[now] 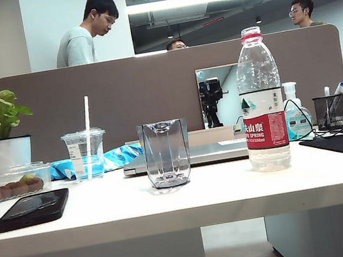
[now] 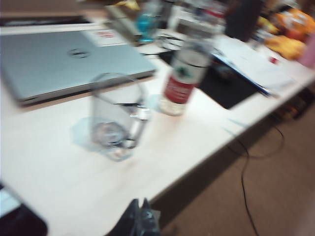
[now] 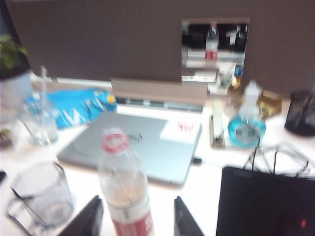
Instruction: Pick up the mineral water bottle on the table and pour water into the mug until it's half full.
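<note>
Step in hand: approach to the bottle. Nothing is grasped and nothing is poured yet.

In the exterior view you find the mineral water bottle (image 1: 261,101) upright at right of centre on the bench (image 1: 170,203), cap off. The mug (image 1: 165,153) stands at centre, well apart from the bottle and empty as far as you can tell. Of the arms, only the left one appears in this view.

In the right wrist view the right gripper (image 3: 139,219) sits at the lower edge of the frame, jaws standing apart, one on each side of the bottle's labelled body and not touching it. In the blurred left wrist view only a dark tip of the left gripper (image 2: 140,219) shows at lower centre, clear of the mug; you cannot tell how its jaws stand.

Next move, by judgement: advance the right gripper until the bottle body sits deep between the jaws, then close at label height. The cap is already off for the pour.
</note>
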`<state>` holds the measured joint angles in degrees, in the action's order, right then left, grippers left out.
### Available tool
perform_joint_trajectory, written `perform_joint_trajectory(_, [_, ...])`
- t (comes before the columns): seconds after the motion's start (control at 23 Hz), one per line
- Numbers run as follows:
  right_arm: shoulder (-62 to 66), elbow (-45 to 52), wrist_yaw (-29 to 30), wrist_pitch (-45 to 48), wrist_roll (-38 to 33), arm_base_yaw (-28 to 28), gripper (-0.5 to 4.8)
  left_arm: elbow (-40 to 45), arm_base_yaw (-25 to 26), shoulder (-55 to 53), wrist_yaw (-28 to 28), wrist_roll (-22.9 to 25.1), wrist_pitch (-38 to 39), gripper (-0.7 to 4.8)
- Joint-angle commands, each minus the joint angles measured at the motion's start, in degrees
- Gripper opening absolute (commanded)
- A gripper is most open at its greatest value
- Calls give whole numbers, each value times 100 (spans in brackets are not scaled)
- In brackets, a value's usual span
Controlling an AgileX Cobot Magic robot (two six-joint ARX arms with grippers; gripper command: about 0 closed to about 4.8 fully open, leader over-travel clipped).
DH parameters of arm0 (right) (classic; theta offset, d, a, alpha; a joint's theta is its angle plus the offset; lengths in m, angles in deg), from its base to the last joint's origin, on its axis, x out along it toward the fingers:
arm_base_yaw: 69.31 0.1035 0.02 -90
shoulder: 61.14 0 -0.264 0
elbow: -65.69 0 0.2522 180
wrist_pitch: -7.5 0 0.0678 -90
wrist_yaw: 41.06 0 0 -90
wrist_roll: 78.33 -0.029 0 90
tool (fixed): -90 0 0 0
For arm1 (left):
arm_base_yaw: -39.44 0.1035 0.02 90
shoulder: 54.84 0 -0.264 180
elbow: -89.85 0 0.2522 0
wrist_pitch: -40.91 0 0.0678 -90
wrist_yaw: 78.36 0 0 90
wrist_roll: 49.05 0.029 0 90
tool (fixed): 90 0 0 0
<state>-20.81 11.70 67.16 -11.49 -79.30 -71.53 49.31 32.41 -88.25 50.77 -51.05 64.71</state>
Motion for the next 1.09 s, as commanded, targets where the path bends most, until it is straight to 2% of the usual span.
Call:
perform_joint_trajectory(0.04, [634,492,120,1405,-92,120,192,-33,-337,35,-343,201,-61,-2])
perform_joint_trajectory(0.22, [1628,1357,-258,3440,-98,658,190,-33,-516,26,-358,234,297,-2])
perform_joint_trajectory(0.35, [2636,1755,-1086,4819,-96,1187,190,-33,-516,28,-437,372,671,-2])
perform_joint_trajectory(0.69, [4806,1797,-1211,6937,-96,1427,198,-33,-516,28,-518,522,796,-1])
perform_joint_trajectory(0.78, [5337,1794,-1213,7624,-96,1447,230,-33,-522,28,-695,522,822,0])
perform_joint_trajectory(0.87, [5759,1790,-1189,8146,-96,1447,327,-33,-522,28,-706,525,859,0])
perform_joint_trajectory(0.91, [6008,1784,-1169,8345,-96,1449,421,-33,-520,28,-704,525,874,0])
perform_joint_trajectory(0.95, [6116,1784,-1169,8404,-96,1449,446,-33,-520,28,-699,522,879,1])
perform_joint_trajectory(1.09, [6443,1674,-1051,8480,-96,1449,446,-33,-520,28,-702,525,920,4])
